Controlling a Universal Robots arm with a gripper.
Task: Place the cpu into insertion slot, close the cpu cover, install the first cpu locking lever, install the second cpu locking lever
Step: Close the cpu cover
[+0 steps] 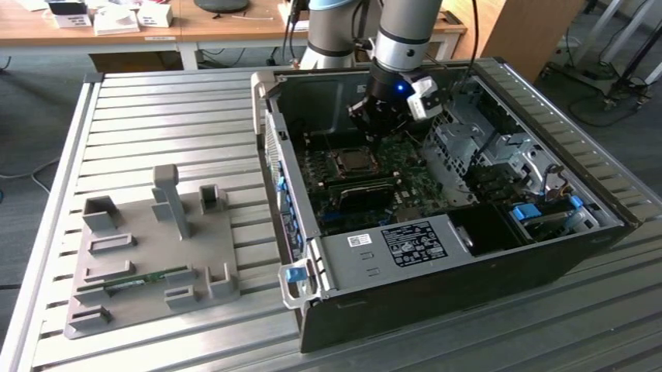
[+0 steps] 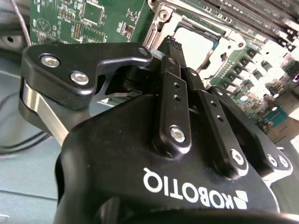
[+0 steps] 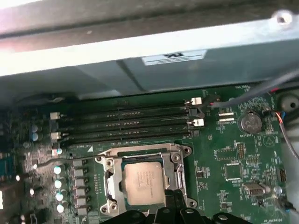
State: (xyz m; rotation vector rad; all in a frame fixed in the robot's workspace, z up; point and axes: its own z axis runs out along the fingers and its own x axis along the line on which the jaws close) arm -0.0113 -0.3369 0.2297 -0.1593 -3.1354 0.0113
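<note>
The cpu [image 3: 144, 183] lies flat in its socket on the green board, pale metal face up, and also shows in the exterior view [image 1: 353, 160]. The cpu cover [image 3: 108, 179] lies down around it as a silvery frame. A thin wire lever [image 3: 60, 162] runs out sideways from the socket; whether it is latched I cannot tell. My gripper [image 3: 174, 199] hovers just at the socket's edge, black fingers pressed together with nothing between them. In the second wrist view the gripper [image 2: 174, 46] points at the socket and the cpu [image 2: 198, 44]. The exterior view has the gripper [image 1: 374, 133] inside the open case.
Memory slots [image 3: 126, 123] run beside the socket, with a coin battery [image 3: 247, 122] and loose cables [image 3: 243, 100] nearby. The case wall [image 3: 149, 46] rises close behind. In the exterior view a grey fixture plate [image 1: 155, 256] holding a memory stick [image 1: 135, 281] sits at the left.
</note>
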